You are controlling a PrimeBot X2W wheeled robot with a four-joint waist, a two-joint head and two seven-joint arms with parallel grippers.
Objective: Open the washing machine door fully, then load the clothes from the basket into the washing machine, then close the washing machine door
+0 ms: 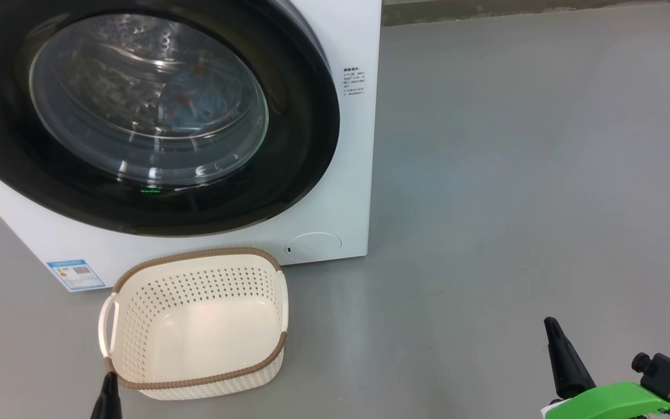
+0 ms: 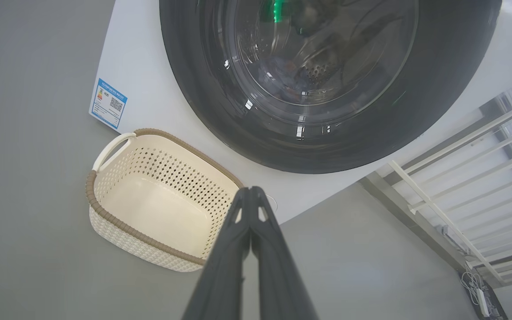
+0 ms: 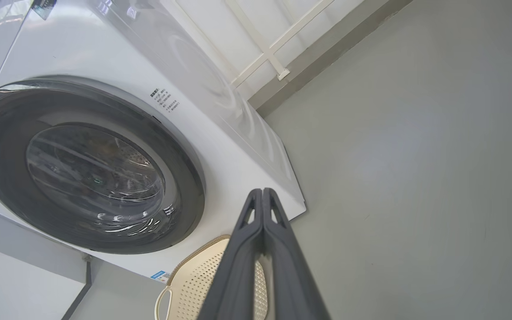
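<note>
We see the door [image 1: 300, 134] shut at upper left, the clothes [image 1: 201, 99] behind its glass, and the basket [image 1: 195, 254] below. The left gripper [image 2: 250, 192] and right gripper [image 3: 262, 192] have their jaws together.

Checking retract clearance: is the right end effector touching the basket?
Apart. Head view: a wide stretch of floor separates the shut right end effector from the basket.
</note>
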